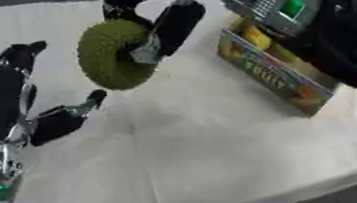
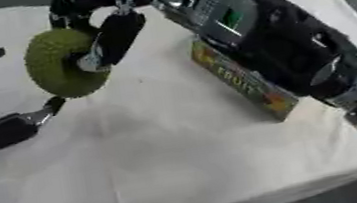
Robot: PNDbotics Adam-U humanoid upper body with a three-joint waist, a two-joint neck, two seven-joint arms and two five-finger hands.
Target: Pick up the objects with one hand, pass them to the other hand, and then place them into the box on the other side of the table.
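The green spiky fruit (image 1: 113, 53), round and rough-skinned, is judged light for its bulk, rigid and not slippery; its widest girth is the soundest place to take hold. It is held in the air above the desk (image 1: 198, 151), left of the fruit box (image 1: 270, 72). The right hand (image 1: 173, 26) has its fingers curled around the fruit's right side. The left hand (image 1: 6, 106) is moving just left below, fingers spread open.

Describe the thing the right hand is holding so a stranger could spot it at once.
Start at the white table, then the colourful fruit-printed box along its right side. Left of the box, above the cloth, the right hand grips a round, bumpy olive-green object. Nothing else there is green and knobbly.
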